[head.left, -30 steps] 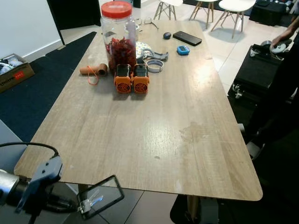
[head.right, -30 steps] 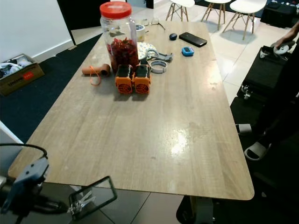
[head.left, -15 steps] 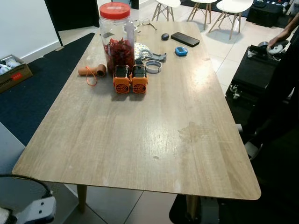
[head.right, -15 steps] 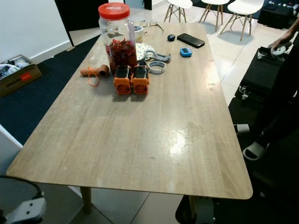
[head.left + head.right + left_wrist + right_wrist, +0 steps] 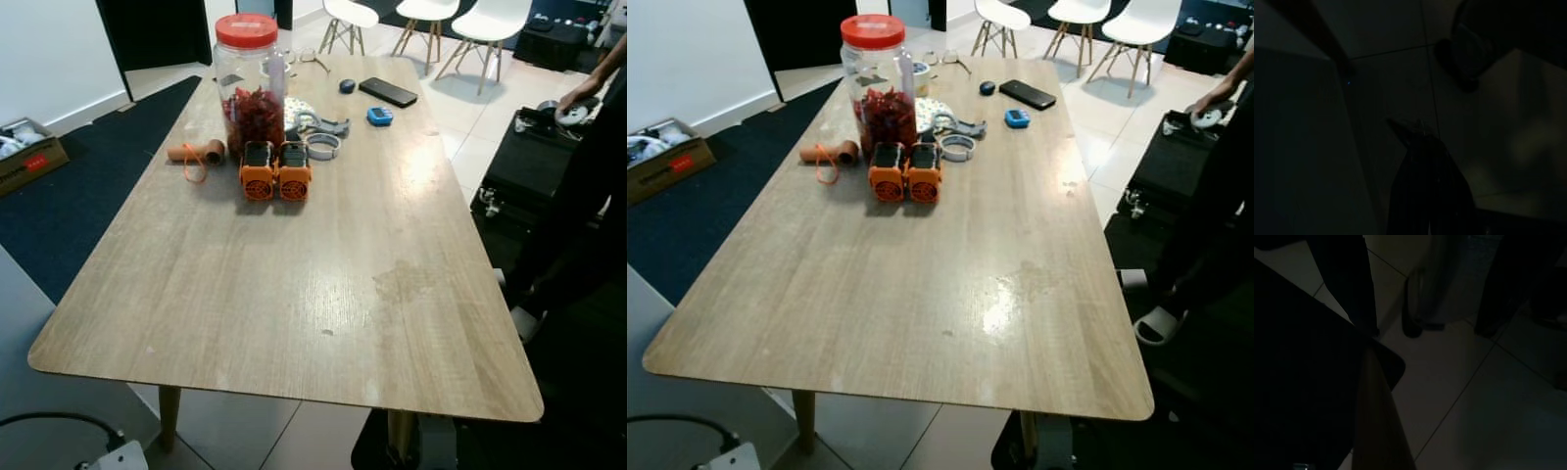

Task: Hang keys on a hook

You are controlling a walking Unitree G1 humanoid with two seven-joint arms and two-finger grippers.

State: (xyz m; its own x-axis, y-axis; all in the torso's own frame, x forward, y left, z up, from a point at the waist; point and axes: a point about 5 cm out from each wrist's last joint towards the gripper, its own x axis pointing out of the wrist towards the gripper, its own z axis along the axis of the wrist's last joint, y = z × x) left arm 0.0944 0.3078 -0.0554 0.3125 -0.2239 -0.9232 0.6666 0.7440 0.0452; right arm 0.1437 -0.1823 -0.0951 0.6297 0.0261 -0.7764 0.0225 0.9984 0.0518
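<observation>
Left gripper [image 5: 1422, 134] dropping below bench [image 5: 294, 274] – I'm judging keys [image 5: 1409, 125] light, slippery; jaws' state: cannot tell.

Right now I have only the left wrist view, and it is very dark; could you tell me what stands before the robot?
Observer: A long wooden table, its near edge close to the robot.
Operator: Thank you. Is anything on it?
Observer: At the far end stands a clear jar with a red lid, and two orange devices sit just in front of it.
Operator: Is anyone nearby?
Observer: Yes, a person in dark clothes stands to the table's right, one hand over a black case.
</observation>
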